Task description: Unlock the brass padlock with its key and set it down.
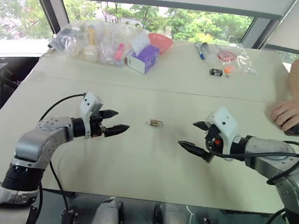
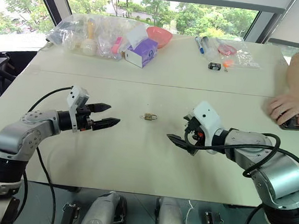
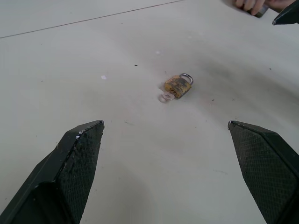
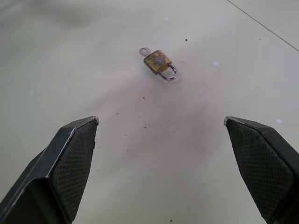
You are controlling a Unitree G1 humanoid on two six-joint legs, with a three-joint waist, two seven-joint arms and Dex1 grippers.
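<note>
The brass padlock (image 1: pixel 155 123) lies flat on the white table (image 1: pixel 134 163), midway between my two grippers. In the left wrist view the brass padlock (image 3: pixel 177 86) shows its silver shackle closed, with a small ring-headed key (image 3: pixel 167 97) sticking out of its base. My left gripper (image 1: pixel 114 122) hovers open to the padlock's left, pointing at it, and holds nothing. On the other side my right gripper (image 1: pixel 194 136) is open too, aimed at the padlock (image 4: pixel 159 61) and empty.
A person's hand (image 1: pixel 291 114) rests on a dark device at the table's right edge. At the far side lie clear plastic bags (image 1: pixel 93 39), a purple-and-white box (image 1: pixel 142 58), a red bowl (image 1: pixel 160 41), markers (image 1: pixel 199 51) and a small black gadget (image 1: pixel 216 72).
</note>
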